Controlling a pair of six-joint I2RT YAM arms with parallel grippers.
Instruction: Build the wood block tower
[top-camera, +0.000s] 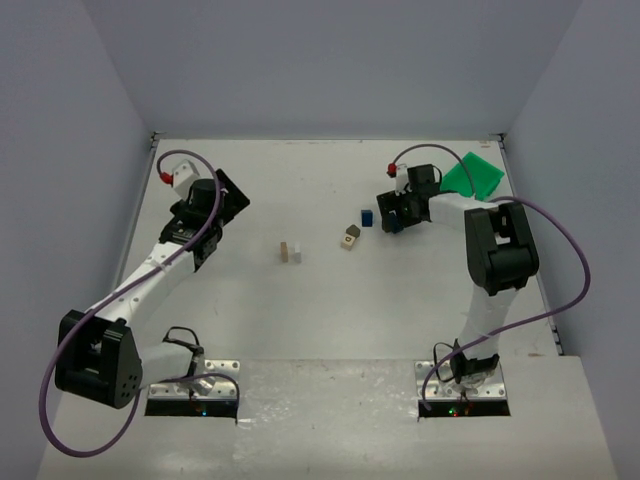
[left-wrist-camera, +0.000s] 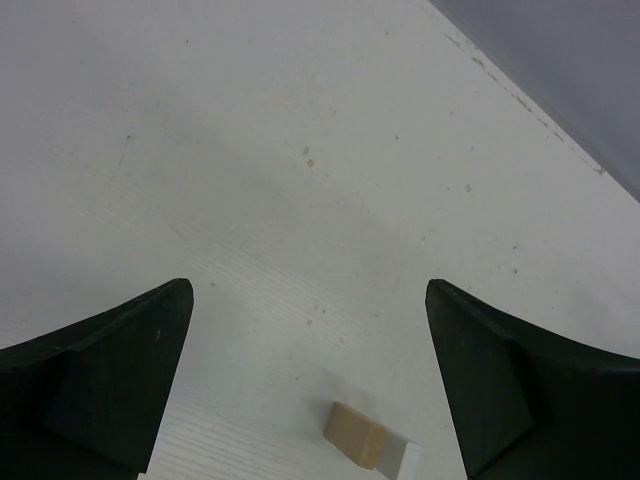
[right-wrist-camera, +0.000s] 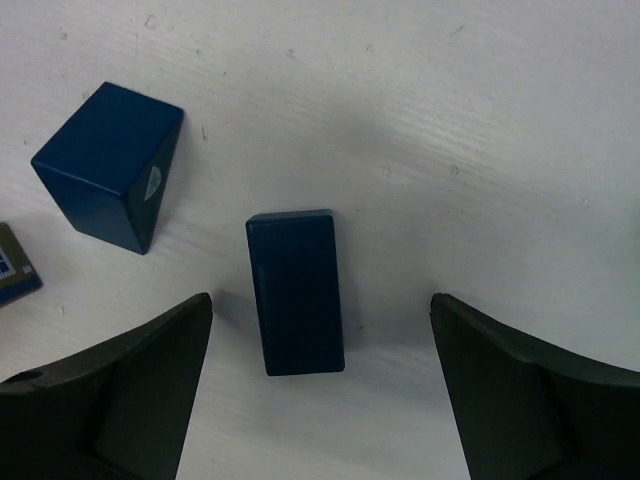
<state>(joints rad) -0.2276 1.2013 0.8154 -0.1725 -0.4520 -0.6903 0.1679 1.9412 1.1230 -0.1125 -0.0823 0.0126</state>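
No stack of tan and blue blocks is in view; the blocks lie apart on the white table. My right gripper is open, low over the table, with a flat dark blue block lying between its fingers, untouched. A blue cube stands just left of it. In the top view this gripper is at the back right, by the blue cube. My left gripper is open and empty. A tan block and a white block lie side by side below it, mid-table.
A green bin sits at the back right corner, behind the right gripper. A tan block with a dark patterned face lies between the tan-white pair and the blue cube; its edge shows in the right wrist view. Grey walls enclose the table.
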